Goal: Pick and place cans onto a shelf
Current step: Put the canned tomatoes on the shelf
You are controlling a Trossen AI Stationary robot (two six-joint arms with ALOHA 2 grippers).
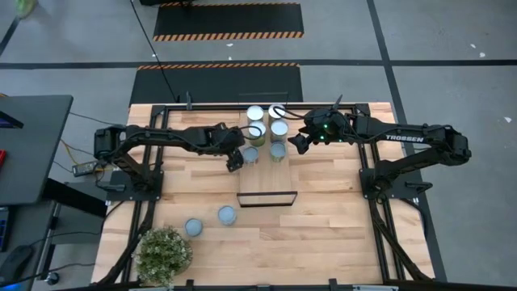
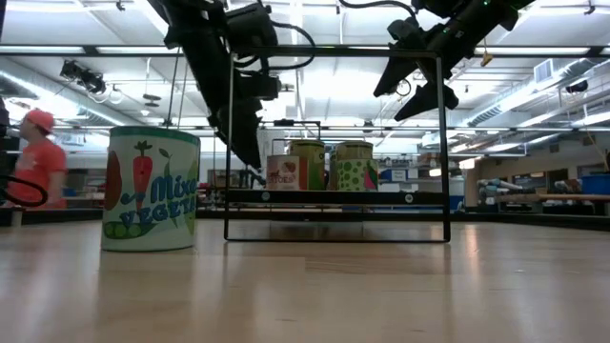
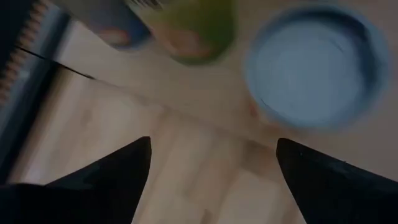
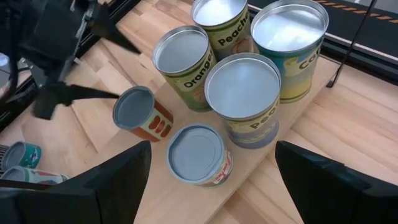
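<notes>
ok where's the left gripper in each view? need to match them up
High view: left gripper, left of centre, at the left edge of the shelf.
Low view: upper left of centre, hanging by the shelf frame's left post.
Left wrist view: its own two fingers at the bottom, apart.
Right wrist view: upper left, blurred, beside the cans.
Shared landmark: the cans grouped on the shelf.

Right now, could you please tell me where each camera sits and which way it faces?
High view: overhead, straight down; both arms, shelf.
Low view: tabletop height, level across; arms descend from above, Mixed Vegetables can near.
Left wrist view: on the left arm, downward; own open fingers.
Right wrist view: on the right arm, downward; own open fingers.
Shared: the right wrist and high views both show the shelf's cans.
</notes>
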